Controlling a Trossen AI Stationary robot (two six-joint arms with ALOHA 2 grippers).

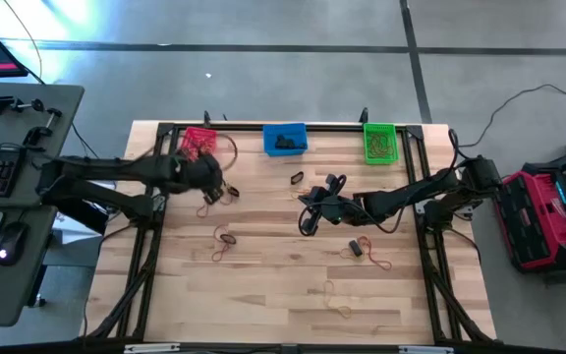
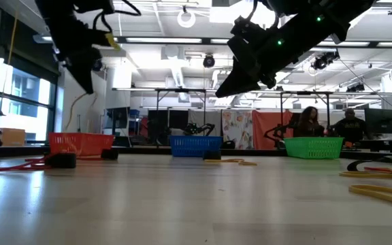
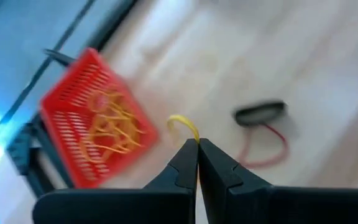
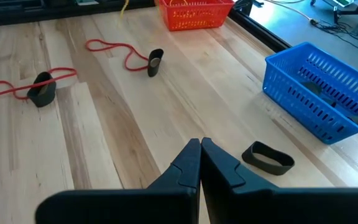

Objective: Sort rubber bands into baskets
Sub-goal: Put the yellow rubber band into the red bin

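Left hand (image 3: pixel 197 146): fingers together, pinching a thin yellow band (image 3: pixel 184 124) at the tips. It hangs above the bench (image 1: pixel 283 285), just beside the red basket (image 1: pixel 198 143), on that basket's near side. Red basket already holds a tangle of yellow bands (image 3: pixel 112 127). Near the left hand on the bench: a black band (image 3: pixel 260 112) touching a red-orange loop (image 3: pixel 267 147).

Right hand (image 4: pixel 199 151): fingers pressed together, nothing between them. It sits over mid-bench, in front of the blue basket (image 1: pixel 285 139). A thick black band (image 4: pixel 267 157) lies flat just ahead of its tips, between the hand and the blue basket. Blue basket has dark bands inside (image 1: pixel 285 145).

Green basket (image 1: pixel 380 142) is at the bench's far edge, to the right of the blue one; it holds a tangle of tan bands.

Loose on the bench, seen from the right wrist: two more black bands (image 4: pixel 42 88) (image 4: pixel 155 62), each touching a red-orange loop (image 4: pixel 114 50). More red and tan loops (image 1: pixel 340 309) are scattered toward the near edge, well apart from the baskets.

Low view: people sit at desks (image 2: pixel 309 121) in the room behind the green basket.
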